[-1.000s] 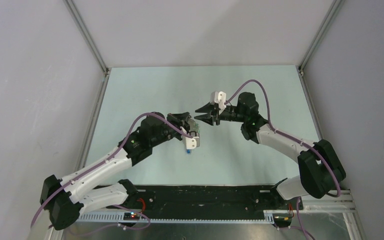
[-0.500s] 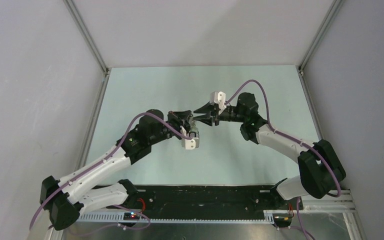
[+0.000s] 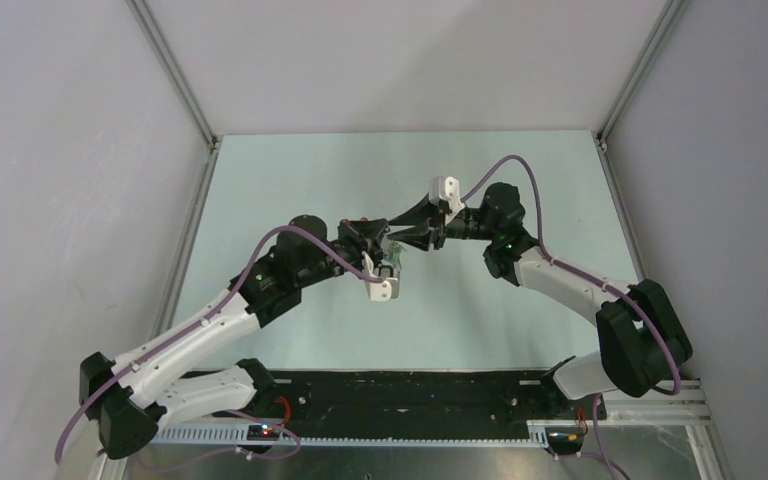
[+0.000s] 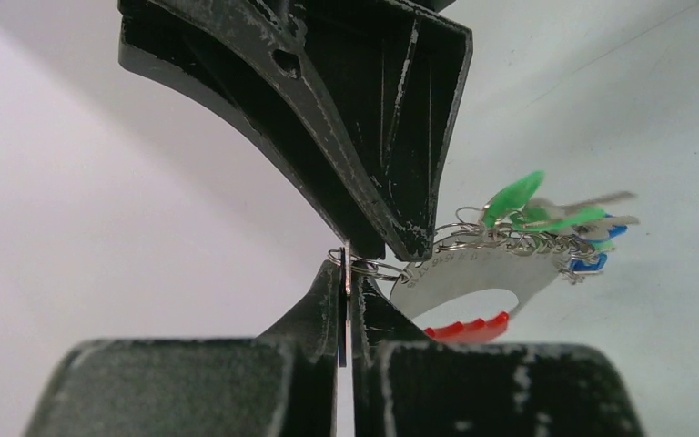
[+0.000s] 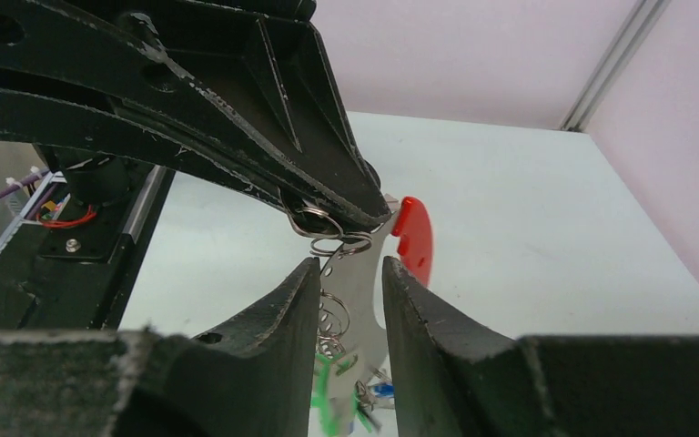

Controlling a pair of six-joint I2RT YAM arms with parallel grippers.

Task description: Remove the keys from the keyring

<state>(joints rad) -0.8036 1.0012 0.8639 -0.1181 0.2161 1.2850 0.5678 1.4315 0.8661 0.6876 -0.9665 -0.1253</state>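
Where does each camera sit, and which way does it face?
Top external: above and behind the bases, looking down at the table; both arms whole.
Left wrist: looks along its left fingers, shut on one of the keys, toward the right fingers.
Right wrist: looks past its parted fingers toward the left gripper.
Shared: both wrist views show the keyring.

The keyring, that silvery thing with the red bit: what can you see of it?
The keyring is a flat, silvery metal crescent with a red part at one edge, hanging in the air. Small wire rings along its edge carry the keys, tagged green and blue. The left gripper pinches a thin piece on an end ring; the right gripper straddles the plate.
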